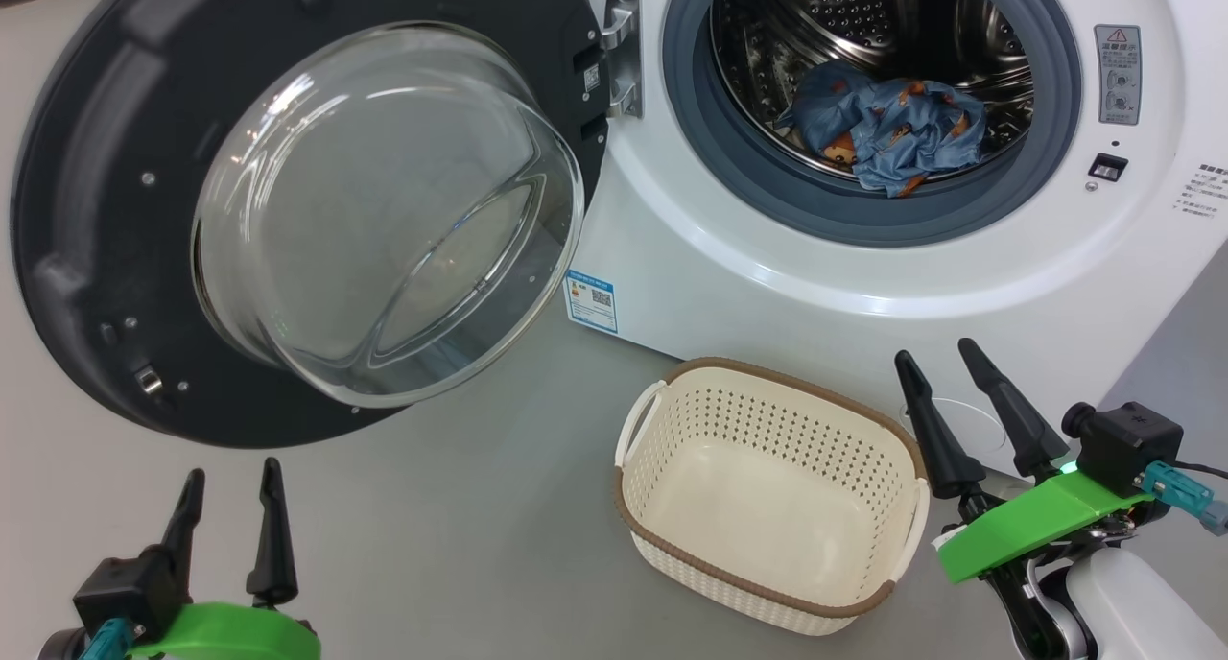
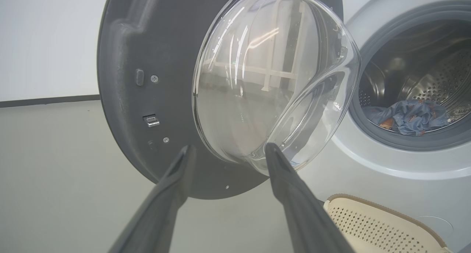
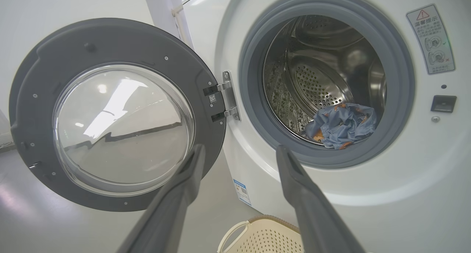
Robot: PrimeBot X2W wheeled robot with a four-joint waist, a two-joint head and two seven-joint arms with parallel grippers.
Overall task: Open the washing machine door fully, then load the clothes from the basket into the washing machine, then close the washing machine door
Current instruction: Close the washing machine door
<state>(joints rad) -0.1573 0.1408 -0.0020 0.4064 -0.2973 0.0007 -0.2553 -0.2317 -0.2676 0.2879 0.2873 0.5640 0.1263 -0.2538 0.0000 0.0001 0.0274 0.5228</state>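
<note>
Left gripper [image 1: 234, 468] and right gripper [image 1: 934, 351] hover low before the washing machine [image 1: 767, 286], fingers spread wide, holding nothing; the washing machine door [image 1: 96, 209] stands swung wide to the left; a light blue printed garment [image 1: 887, 128] lies in the steel drum [image 1: 863, 17]; the cream basket [image 1: 787, 430] sits on the floor [image 1: 460, 526], just beside the right gripper.
</note>
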